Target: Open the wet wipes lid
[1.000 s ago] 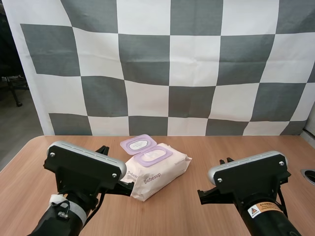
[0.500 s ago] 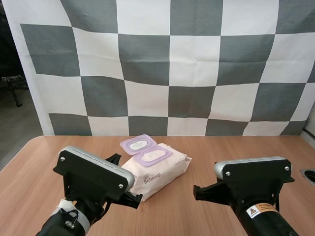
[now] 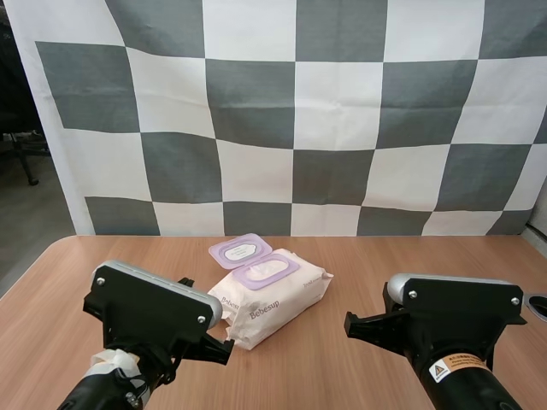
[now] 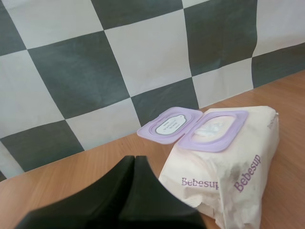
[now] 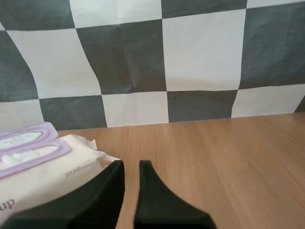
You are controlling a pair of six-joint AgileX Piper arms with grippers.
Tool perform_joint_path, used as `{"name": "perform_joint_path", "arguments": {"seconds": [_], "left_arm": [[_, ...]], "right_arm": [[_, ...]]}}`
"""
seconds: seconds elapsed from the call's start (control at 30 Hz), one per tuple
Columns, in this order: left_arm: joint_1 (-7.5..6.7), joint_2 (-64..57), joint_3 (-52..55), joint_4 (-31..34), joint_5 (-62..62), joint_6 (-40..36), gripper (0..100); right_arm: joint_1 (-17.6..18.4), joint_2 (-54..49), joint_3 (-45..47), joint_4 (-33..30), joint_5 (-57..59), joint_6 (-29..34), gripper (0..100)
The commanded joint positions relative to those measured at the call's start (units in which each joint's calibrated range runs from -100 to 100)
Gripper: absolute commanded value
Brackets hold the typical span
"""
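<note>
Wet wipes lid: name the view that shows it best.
The left wrist view: the lid lies flipped open, its whole inner face and label plain, beside the opening of the wet wipes pack. The high view shows it open too, but farther off. The right wrist view catches part of it, obliquely.

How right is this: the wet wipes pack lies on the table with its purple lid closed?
Not the lid: the left wrist view shows the purple lid flipped open, away from the opening. The wet wipes pack does lie on the table.
</note>
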Motion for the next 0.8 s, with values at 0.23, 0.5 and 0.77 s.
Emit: {"name": "perform_joint_path", "arguments": {"seconds": [0.23, 0.5, 0.77], "left_arm": [[-0.04, 0.0, 0.0, 31.15, -0.05, -27.31, 0], [-0.04, 0.0, 0.0, 31.17, -1.19, -26.72, 0], [-0.04, 0.0, 0.0, 31.17, -21.46, -23.71, 0]], "right_arm": [[0.05, 0.0, 0.0, -6.81, 0.17, -3.0, 22], [0.05, 0.0, 0.0, -6.33, 0.17, -2.99, 22], [0.05, 0.0, 0.0, -6.24, 0.32, -2.45, 0]]}}
